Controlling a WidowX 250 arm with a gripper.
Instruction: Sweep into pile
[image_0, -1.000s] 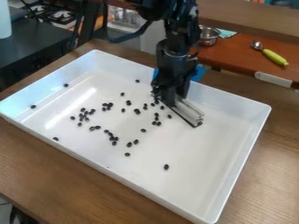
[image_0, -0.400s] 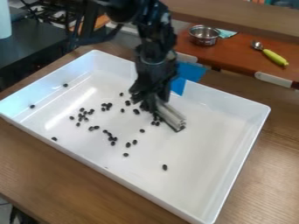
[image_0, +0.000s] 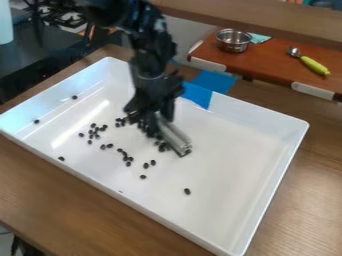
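Note:
The gripper (image_0: 157, 114) hangs over the middle of the white tray (image_0: 234, 248), shut on a grey bar-shaped sweeping tool (image_0: 175, 136) that rests low against the tray floor. Several dark beans sit right beside the tool's left edge, partly hidden by the gripper. A loose cluster of beans (image_0: 97, 131) lies left of the tool, and others trail toward the tray's middle. Single beans stand apart: one bean (image_0: 187, 191) near the front, one (image_0: 61, 158) by the left front wall, and two near the left wall.
The tray's raised walls surround the tool on all sides. Blue tape (image_0: 212, 82) marks the back wall and table. Behind stand a metal pot (image_0: 233, 41) and a spoon with a green handle (image_0: 314, 65) on a red-brown surface.
Gripper and tool have moved left across the tray. Beans near the tool's left side now sit closer together, and more of the blue tape shows.

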